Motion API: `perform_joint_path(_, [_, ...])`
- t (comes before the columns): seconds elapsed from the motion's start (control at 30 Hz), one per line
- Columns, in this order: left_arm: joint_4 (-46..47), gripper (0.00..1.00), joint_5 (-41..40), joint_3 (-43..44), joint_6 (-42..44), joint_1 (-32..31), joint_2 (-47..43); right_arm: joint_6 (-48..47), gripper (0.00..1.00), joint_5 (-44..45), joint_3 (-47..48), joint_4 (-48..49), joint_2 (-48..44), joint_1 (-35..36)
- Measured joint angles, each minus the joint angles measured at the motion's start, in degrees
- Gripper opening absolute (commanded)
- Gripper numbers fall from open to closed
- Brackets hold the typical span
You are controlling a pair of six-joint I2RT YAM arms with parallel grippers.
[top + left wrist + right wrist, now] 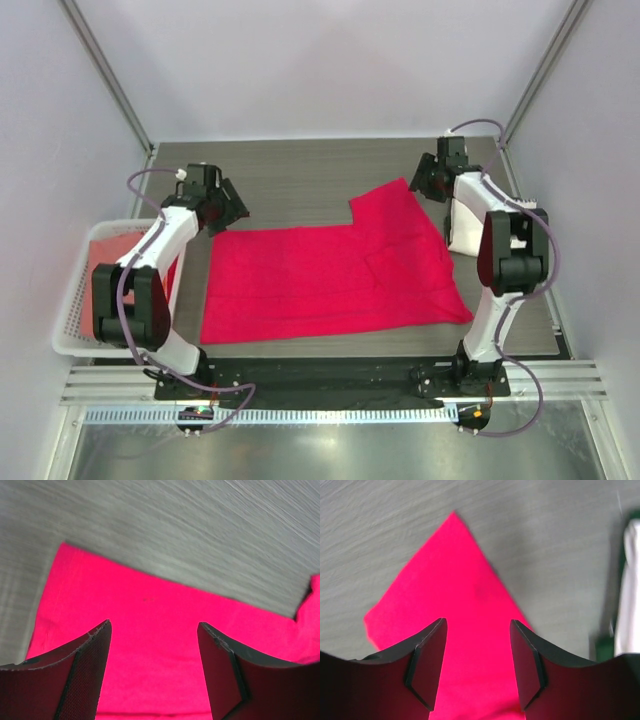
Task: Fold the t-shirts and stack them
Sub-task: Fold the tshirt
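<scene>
A crimson-pink t-shirt point(330, 270) lies spread flat across the middle of the table, one corner reaching toward the back right. My left gripper point(232, 208) hovers open over its back left corner; in the left wrist view the pink cloth point(150, 610) lies below the left gripper point(154, 627), with nothing between the fingers. My right gripper point(425, 182) stands open at the pointed back right corner point(455, 580), and in the right wrist view this gripper point(477, 625) has only cloth beneath it. A pale cream cloth bundle point(462, 228) rests beside the right arm.
A white lattice basket point(70, 320) stands at the left table edge with something flat and red point(118, 248) inside. Bare grey tabletop point(320, 170) runs behind the shirt. The cream bundle shows as a white shape point(629, 580) at the right of the right wrist view.
</scene>
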Motion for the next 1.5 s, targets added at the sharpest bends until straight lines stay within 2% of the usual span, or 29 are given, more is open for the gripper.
perform_joint_path(0.23, [1.33,0.72,-3.17,4.28,1.29,0.0,8.94,-1.73,0.6,1.57,14.91,0.24,16.98,0.83])
perform_joint_path(0.43, [1.25,0.72,-5.31,7.52,2.75,0.0,12.24,-2.69,0.59,3.08,25.77,-0.63,24.41,2.14])
perform_joint_path(0.73, [-2.78,0.72,-12.39,10.32,4.22,0.22,14.27,-5.4,0.36,8.24,29.49,-1.9,27.78,5.18])
perform_joint_path(0.87, [-3.41,0.72,-13.25,10.32,4.59,0.37,14.43,-6.32,0.08,10.34,30.51,-2.32,28.52,5.86])
perform_joint_path(1.0, [-3.41,0.69,-13.22,10.32,5.53,0.37,15.47,-6.54,0.01,10.93,31.43,-2.71,28.98,6.01])
perform_joint_path(1.1, [-3.39,0.66,-13.22,10.32,5.84,0.35,17.33,-6.56,0.01,11.47,31.65,-2.99,29.05,5.99])
perform_joint_path(1.37, [-3.89,0.64,-13.75,10.32,5.92,0.7,21.81,-6.43,0.01,11.61,31.69,-3.13,29.07,5.99])
perform_joint_path(1.5, [-4.2,0.56,-14.6,10.32,5.9,1.2,21.88,-6.36,0.01,11.61,31.67,-3.1,29.05,5.99])
